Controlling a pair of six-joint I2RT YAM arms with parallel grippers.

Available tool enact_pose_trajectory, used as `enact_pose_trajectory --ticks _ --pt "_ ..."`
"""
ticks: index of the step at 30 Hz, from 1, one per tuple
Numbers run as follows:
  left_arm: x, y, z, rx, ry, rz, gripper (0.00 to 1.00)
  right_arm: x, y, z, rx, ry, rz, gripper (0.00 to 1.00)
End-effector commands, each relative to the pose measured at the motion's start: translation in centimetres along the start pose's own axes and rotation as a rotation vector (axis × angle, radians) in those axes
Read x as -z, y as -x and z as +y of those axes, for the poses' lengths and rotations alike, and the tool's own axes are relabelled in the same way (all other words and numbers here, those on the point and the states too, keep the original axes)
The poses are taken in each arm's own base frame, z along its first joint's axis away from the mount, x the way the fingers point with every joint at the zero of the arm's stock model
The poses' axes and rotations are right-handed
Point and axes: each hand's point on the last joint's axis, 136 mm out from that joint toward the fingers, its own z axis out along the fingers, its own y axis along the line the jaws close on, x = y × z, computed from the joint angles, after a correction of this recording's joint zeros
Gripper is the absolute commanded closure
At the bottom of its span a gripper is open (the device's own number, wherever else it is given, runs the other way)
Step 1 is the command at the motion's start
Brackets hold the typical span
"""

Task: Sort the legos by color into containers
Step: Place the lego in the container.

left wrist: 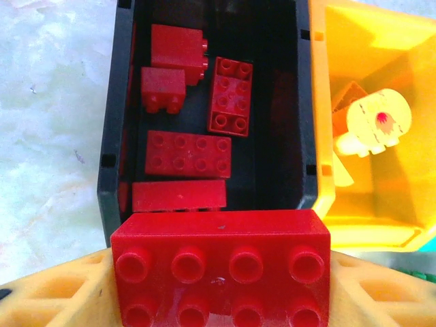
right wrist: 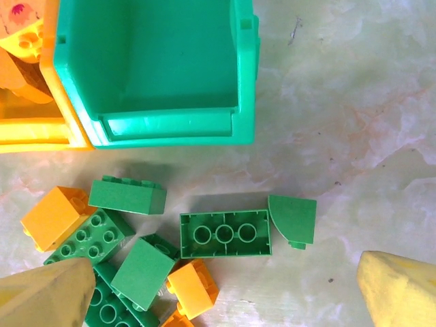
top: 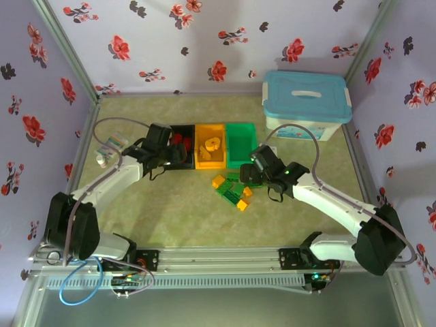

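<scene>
Three small bins are sitting in a row across the middle of the top view, and sorting is going on at both ends of it. At the left, the left gripper [top: 167,152] is hovering over the black bin [left wrist: 109,136]. Its yellow fingers [left wrist: 48,296] are standing about half apart and clamping a red two-by-four brick [left wrist: 219,248] by its ends, while five or so red bricks [left wrist: 187,153] are lying on the bin floor beyond it. I judge the step in hand to be dropping this red one, which is calling for the jaws to part inside the black walls, not over the orange-yellow bin [left wrist: 361,48] touching on the right, where a pale yellow piece [left wrist: 373,121] is resting. Further right, the green bin [right wrist: 246,82] is showing a bare floor. Just below it, green and yellow-orange bricks [right wrist: 225,234] are lying jumbled on the table [right wrist: 354,136], some touching. The right gripper [right wrist: 225,293] is hanging above them with jaws spread wide and nothing between them, and it is needing to settle on one green brick before closing.
</scene>
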Motion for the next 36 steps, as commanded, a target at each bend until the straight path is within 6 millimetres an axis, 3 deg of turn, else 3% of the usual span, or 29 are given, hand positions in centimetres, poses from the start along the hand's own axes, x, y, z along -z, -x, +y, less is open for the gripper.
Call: enact_pose_trajectory --ticks 1,6,13,22,28,36 --pt "-0.6 1.7 -0.7 -0.020 -0.016 -0.012 0.44 0.1 -0.1 -0.3 -0.034 0.007 -0.005 0.01" --pt "-1.9 2.2 -0.6 -0.024 0.004 0.012 0.40 0.2 -0.1 -0.3 -0.031 0.007 -0.005 0.01" --pt "-1.7 3.2 -0.8 -0.040 0.012 -0.002 0.29 -0.1 -0.4 -0.3 -0.021 0.003 0.005 0.01" --pt "-1.6 3.4 -0.8 -0.052 0.017 -0.005 0.26 -0.4 -0.9 -0.4 -0.017 0.004 0.024 0.01" --pt "-0.3 3.5 -1.0 -0.034 -0.009 -0.029 0.26 -0.7 -1.4 -0.4 -0.009 0.007 0.045 0.01" --pt "2.1 1.9 -1.5 -0.044 -0.057 -0.063 0.25 -1.8 -4.1 0.5 0.026 0.025 0.124 0.01"
